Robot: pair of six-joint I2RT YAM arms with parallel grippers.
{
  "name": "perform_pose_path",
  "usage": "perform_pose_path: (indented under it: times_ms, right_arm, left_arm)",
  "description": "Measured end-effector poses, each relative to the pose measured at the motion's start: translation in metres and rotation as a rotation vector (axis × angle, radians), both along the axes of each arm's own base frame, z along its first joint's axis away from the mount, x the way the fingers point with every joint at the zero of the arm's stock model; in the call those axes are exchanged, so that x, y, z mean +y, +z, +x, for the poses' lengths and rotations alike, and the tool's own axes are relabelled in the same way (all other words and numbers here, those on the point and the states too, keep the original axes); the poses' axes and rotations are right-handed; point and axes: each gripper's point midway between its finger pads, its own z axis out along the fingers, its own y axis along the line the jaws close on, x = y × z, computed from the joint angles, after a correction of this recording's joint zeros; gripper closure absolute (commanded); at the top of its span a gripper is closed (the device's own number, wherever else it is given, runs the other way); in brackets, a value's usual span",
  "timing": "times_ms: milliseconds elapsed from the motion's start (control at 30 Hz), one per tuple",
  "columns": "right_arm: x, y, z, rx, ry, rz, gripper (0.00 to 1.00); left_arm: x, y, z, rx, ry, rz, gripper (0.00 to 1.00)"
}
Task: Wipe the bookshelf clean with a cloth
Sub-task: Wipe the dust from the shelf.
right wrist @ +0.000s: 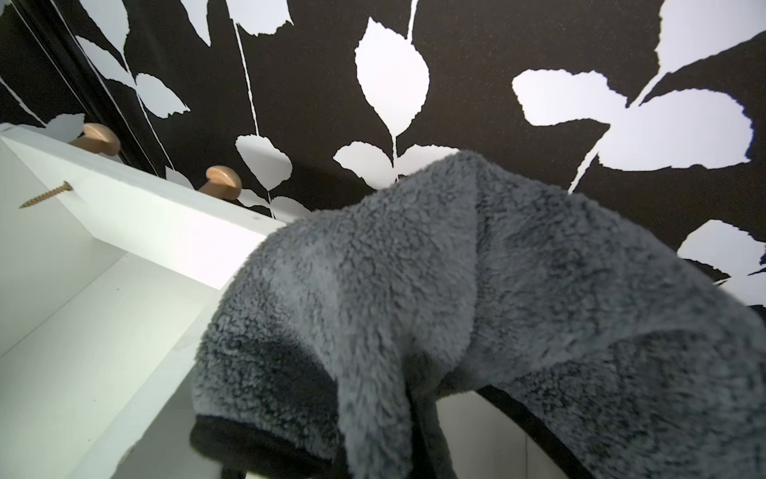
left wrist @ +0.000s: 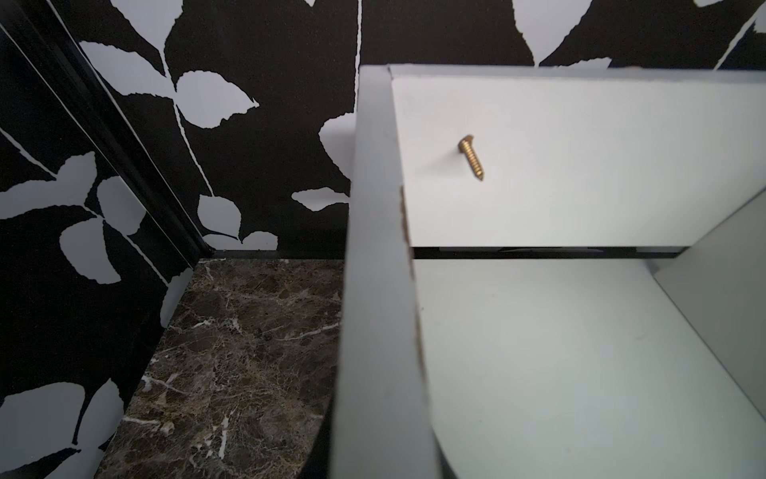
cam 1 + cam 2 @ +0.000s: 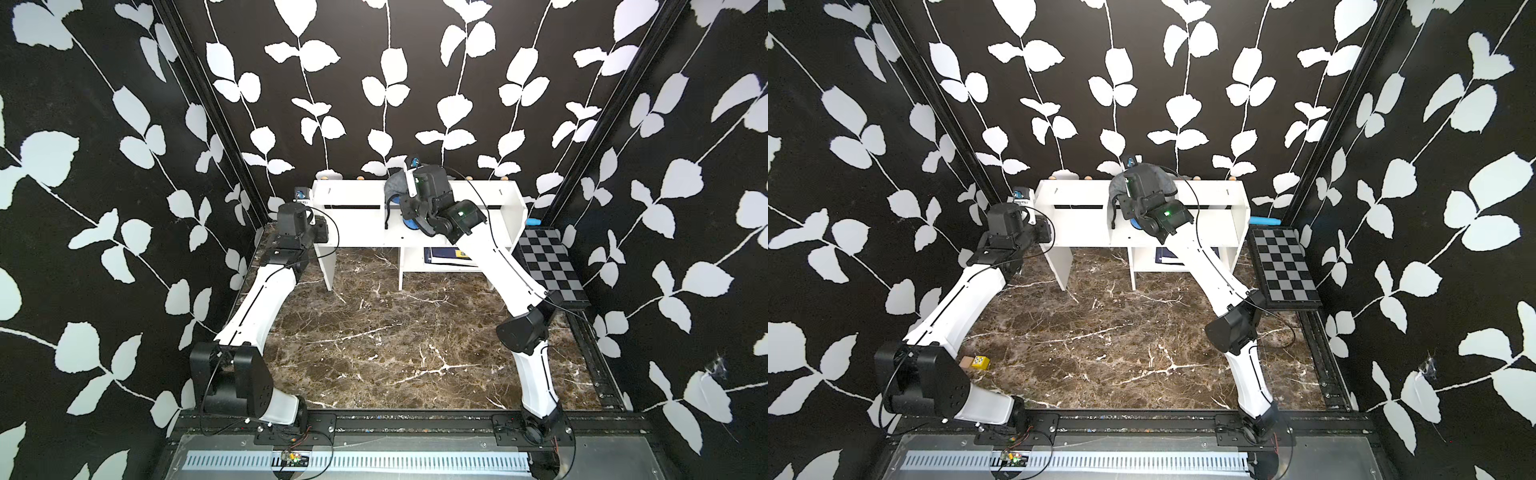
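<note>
Brown marble tabletop [image 3: 374, 332] inside leaf-print walls; left gripper [image 3: 301, 194] sits at the left end panel of the bookshelf [image 3: 357, 195], touching or just beside it; cannot tell whether its jaws pinch the panel or stand apart. Mid-unit, the cloth [image 3: 394, 185] drapes grey side out over the back panel's top edge and hangs toward the shelf board, blue showing low down; right gripper [image 3: 412, 164] is pressed together on it, half buried in folds. Checkered board [image 3: 548, 266] lies apart, far right. Judged step: wiping the back panel's top edge, middle section; next move calls for a pressed sweep along it, clear of the wooden knobs [image 1: 224, 180] and the protruding screw [image 1: 45, 195].
</note>
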Motion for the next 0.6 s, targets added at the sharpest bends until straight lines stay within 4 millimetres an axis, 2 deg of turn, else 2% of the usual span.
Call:
perform_pose_path:
  times_ms: [200, 300, 367, 433, 500, 600]
  right_arm:
    - [-0.025, -0.006, 0.007, 0.015, -0.077, -0.037, 1.0]
    - [-0.028, -0.003, 0.007, 0.015, -0.077, -0.034, 1.0]
    - [-0.022, 0.002, 0.003, 0.009, -0.042, -0.026, 1.0]
    - [-0.006, 0.01, -0.007, -0.007, 0.016, -0.016, 1.0]
    - [0.013, 0.024, -0.02, -0.028, 0.081, 0.014, 1.0]
    - [0.035, 0.057, -0.038, -0.085, 0.158, 0.091, 1.0]
  left_arm:
    - [0.0, 0.0, 0.0, 0.0, 0.0, 0.0, 1.0]
    - [0.0, 0.0, 0.0, 0.0, 0.0, 0.0, 1.0]
    - [0.0, 0.0, 0.0, 0.0, 0.0, 0.0, 1.0]
    - [0.0, 0.0, 0.0, 0.0, 0.0, 0.0, 1.0]
    - [0.0, 0.0, 0.0, 0.0, 0.0, 0.0, 1.0]
    - [0.0, 0.0, 0.0, 0.0, 0.0, -0.001, 1.0]
